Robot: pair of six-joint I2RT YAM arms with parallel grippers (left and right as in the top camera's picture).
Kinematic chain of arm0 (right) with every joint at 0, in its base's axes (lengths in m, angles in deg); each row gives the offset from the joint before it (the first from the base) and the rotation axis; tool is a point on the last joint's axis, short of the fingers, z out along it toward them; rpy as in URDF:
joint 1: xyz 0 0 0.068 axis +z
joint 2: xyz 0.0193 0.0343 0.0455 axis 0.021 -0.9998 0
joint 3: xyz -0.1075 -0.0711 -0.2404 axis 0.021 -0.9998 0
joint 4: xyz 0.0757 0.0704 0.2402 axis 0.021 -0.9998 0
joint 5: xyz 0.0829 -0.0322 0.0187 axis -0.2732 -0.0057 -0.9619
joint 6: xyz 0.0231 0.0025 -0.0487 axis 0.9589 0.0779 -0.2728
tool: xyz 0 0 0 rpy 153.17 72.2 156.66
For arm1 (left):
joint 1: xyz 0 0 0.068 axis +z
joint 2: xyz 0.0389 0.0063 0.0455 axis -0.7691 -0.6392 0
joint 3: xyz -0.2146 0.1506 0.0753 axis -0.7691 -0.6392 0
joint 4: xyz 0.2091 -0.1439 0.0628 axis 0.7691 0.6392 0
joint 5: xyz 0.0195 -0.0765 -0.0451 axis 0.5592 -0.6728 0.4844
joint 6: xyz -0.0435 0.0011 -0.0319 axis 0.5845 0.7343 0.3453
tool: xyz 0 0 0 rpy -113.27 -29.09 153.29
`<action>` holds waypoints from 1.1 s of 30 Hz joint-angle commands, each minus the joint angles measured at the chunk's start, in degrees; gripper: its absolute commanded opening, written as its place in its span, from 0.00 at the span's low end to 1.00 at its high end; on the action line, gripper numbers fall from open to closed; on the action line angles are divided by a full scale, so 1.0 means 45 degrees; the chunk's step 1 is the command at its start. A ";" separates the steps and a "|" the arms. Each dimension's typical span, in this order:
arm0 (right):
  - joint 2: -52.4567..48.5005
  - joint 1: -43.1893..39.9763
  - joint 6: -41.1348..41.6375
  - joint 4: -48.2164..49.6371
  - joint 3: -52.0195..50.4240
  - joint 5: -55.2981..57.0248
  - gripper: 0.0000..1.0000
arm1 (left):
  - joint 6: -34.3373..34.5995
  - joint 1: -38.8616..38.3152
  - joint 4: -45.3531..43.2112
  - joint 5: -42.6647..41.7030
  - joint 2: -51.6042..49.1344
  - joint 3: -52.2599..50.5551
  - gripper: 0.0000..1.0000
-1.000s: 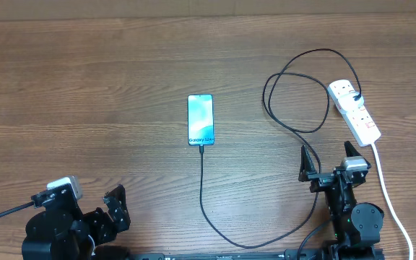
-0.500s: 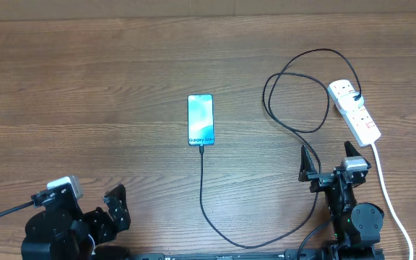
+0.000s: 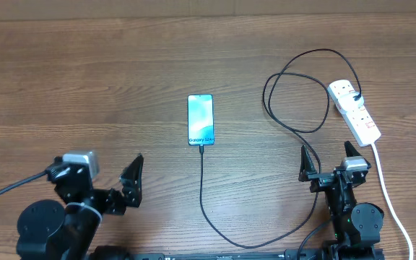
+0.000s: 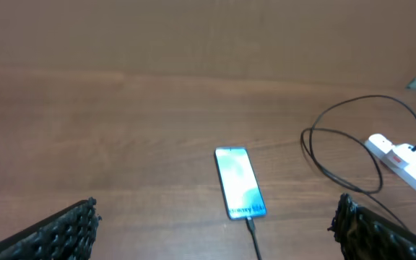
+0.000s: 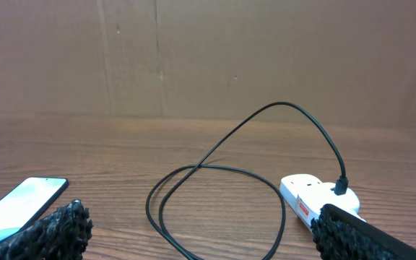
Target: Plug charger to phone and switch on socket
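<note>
Left gripper swung up toward 12, jaws spread, empty. Right gripper spread too. Phone sits centre; charger tip looks seated at its 6 o'clock end. Socket at 3. I'd switch it on w/ one right fingertip, pressing straight down.

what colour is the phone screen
Bright blue-cyan, on the slim black-edged smartphone; clearest in the overhead view.

One each: phone, charger, socket. Two: left tool, right tool.
</note>
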 commanded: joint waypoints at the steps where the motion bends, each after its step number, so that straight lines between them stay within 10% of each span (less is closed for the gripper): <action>1: 0.0141 0.0092 -0.0019 0.0092 -0.0136 0.0029 1.00 | -0.1137 0.0316 -0.1049 -0.0665 0.0253 -0.0957 1.00; 17: 0.0141 0.0092 -0.0019 0.0092 -0.0136 0.0029 1.00 | -0.2365 0.1316 -0.6543 -0.0661 0.3293 -0.5892 1.00; 33: 0.0141 0.0092 -0.0019 0.0092 -0.0136 0.0029 1.00 | -0.2361 0.1899 -0.7995 0.0442 0.5493 -0.8000 1.00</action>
